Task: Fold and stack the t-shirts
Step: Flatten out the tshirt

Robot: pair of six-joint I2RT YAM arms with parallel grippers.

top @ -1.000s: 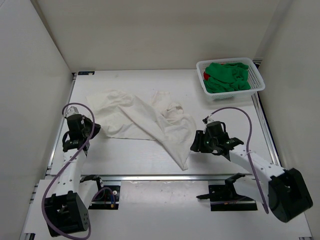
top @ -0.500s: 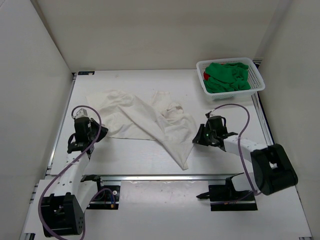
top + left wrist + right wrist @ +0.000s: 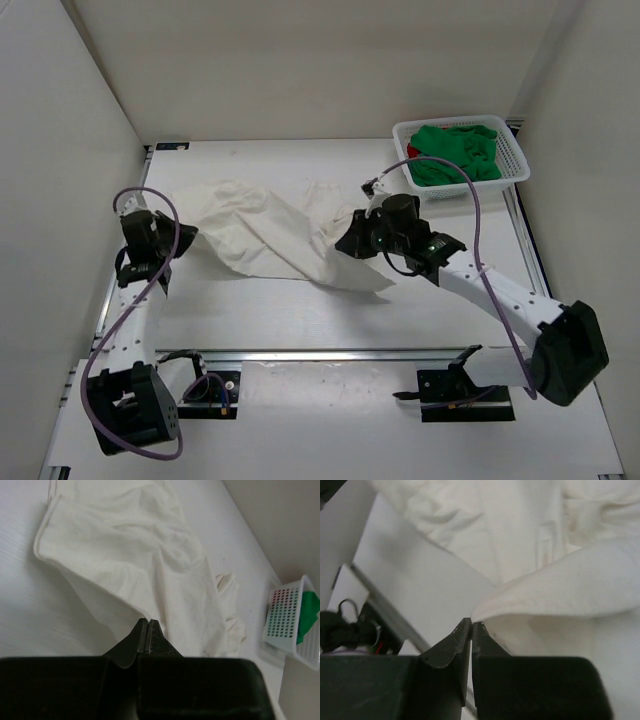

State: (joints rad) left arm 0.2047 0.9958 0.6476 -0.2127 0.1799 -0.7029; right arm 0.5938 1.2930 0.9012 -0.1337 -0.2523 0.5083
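Observation:
A cream-white t-shirt (image 3: pixel 265 232) lies crumpled across the middle of the table, also filling the left wrist view (image 3: pixel 140 555) and the right wrist view (image 3: pixel 520 540). My left gripper (image 3: pixel 182 236) (image 3: pixel 147 621) is shut at the shirt's left edge, and the cloth runs straight off its tips. My right gripper (image 3: pixel 346 244) (image 3: pixel 472 622) is shut on a raised fold of the shirt's right side. A green t-shirt (image 3: pixel 455 150) fills the basket, with a bit of the red t-shirt (image 3: pixel 412 152) at its left.
The white mesh basket (image 3: pixel 450 190) (image 3: pixel 285 620) stands at the back right corner. A metal rail (image 3: pixel 330 355) (image 3: pixel 385 615) runs along the near table edge. White walls close in the left, back and right sides.
My right gripper has shut on the shirt's right side and carried it up and to the left. The shirt's near tail has drawn back from the front edge. My left gripper moved back.

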